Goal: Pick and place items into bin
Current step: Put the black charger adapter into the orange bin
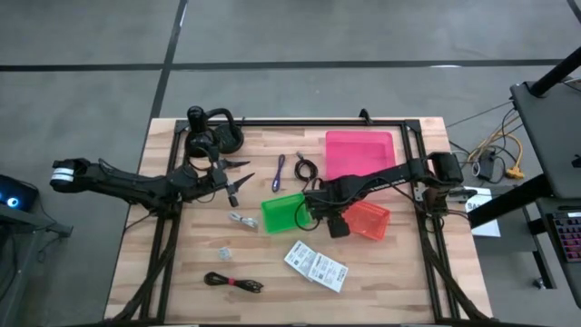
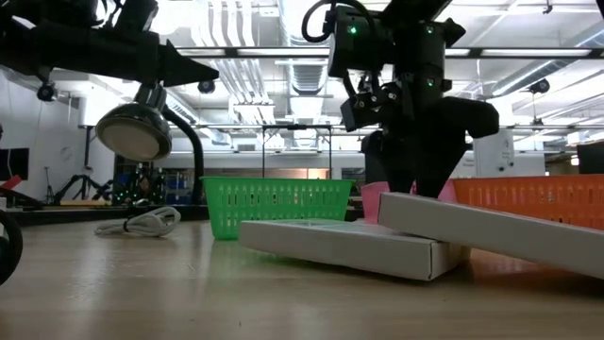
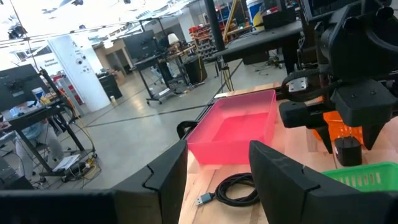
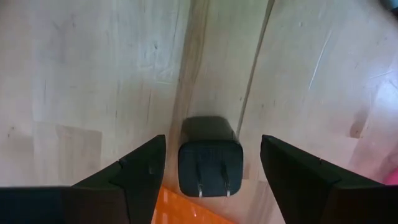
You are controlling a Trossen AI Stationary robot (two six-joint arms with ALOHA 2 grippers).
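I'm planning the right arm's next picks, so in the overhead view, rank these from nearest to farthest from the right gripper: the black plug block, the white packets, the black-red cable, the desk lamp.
1. Black plug block: directly at the right gripper, between the green and orange bins.
2. White packets: toward the front edge.
3. Black-red cable: front left.
4. Desk lamp: far left corner.

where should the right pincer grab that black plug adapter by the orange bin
Grip the black plug adapter across its two flat side faces, coming straight down from above. It lies on the wood between the open right pincer, prongs pointing up, so its smooth sides face the fingers.
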